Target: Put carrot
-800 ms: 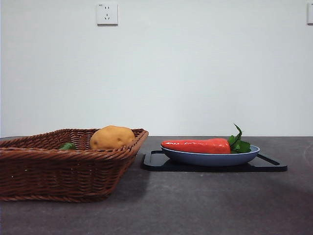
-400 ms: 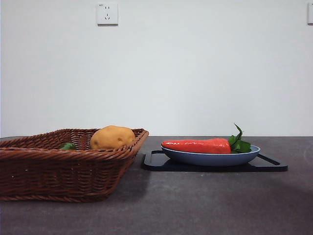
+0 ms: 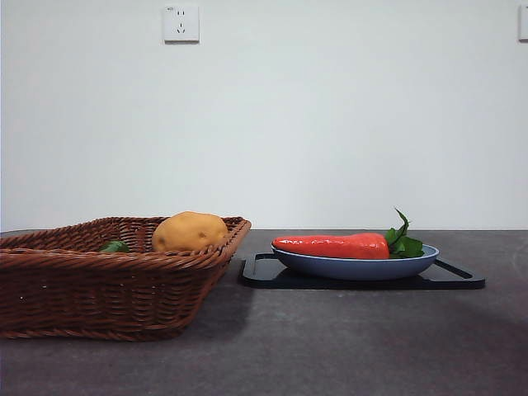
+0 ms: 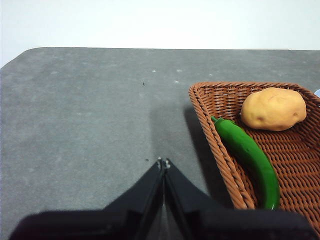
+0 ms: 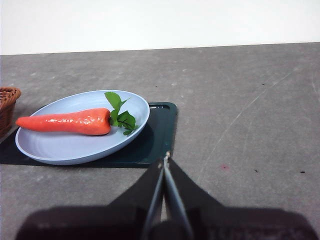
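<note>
Glossy orange-red carrot (image 5: 65, 122) lies on pale blue plate (image 5: 60, 150). My right gripper (image 5: 165, 157) and left gripper (image 4: 163, 162): both pressed together, empty.

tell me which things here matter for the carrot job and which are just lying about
For the job:
- carrot, lying in the blue plate
- right hand, shut, nearest the carrot

Just lying about:
- wicker basket
- potato in the basket
- green pepper in the basket
- black tray under the plate
- left hand, shut, beside the basket
</note>
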